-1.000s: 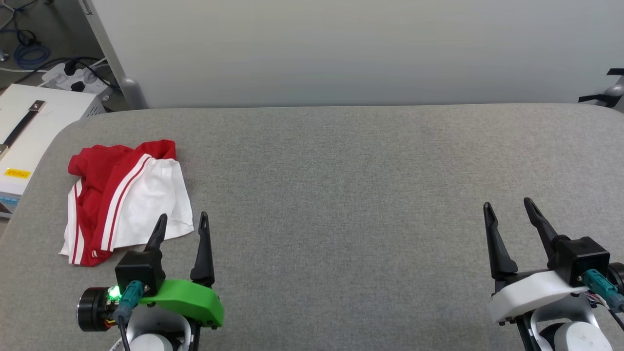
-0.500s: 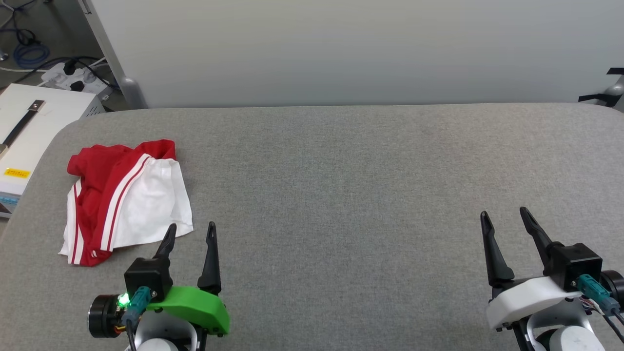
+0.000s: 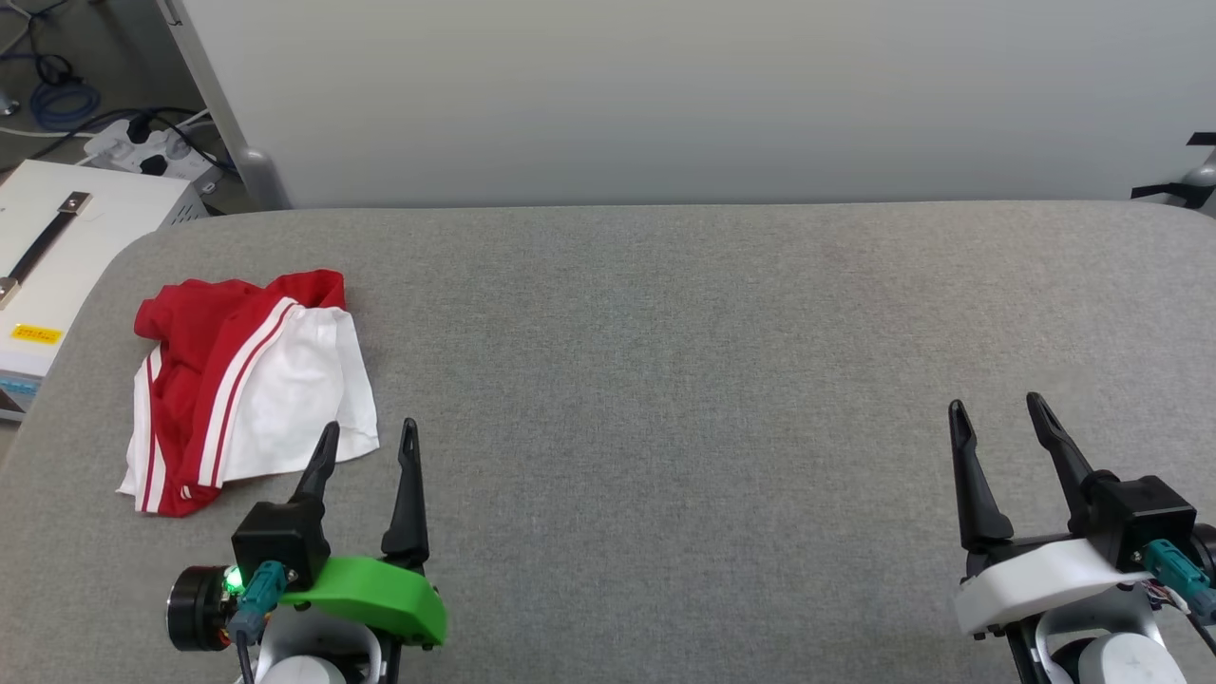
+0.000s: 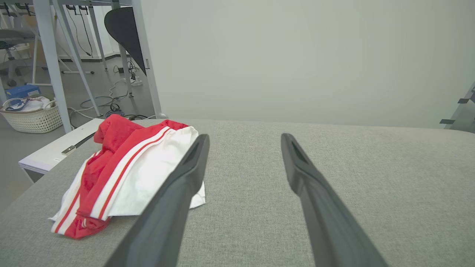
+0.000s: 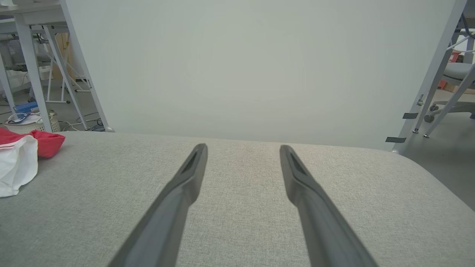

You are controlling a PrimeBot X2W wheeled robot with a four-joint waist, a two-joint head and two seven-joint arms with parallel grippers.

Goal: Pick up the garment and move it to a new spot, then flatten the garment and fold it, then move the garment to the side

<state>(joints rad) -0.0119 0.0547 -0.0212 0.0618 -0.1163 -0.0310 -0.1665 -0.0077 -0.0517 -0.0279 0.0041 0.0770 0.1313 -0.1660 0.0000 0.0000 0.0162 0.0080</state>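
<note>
The garment, red with a white sleeve and red-white striped trim, lies folded in a compact bundle at the left end of the grey table. In the left wrist view the garment rests just left of my fingers. My left gripper hovers open right beside the bundle's near right corner, nothing between its fingers. At the lower right my right gripper stands open over bare cloth, far from the garment, which sits at the left edge of the right wrist view.
A white box with a black handle stands off the table's left end, with a power strip and cables behind it. A pale partition wall runs along the far edge. A wicker basket sits on the floor.
Both grippers drew back toward me, then edged slightly forward again. Both stayed open. The garment has not moved.
</note>
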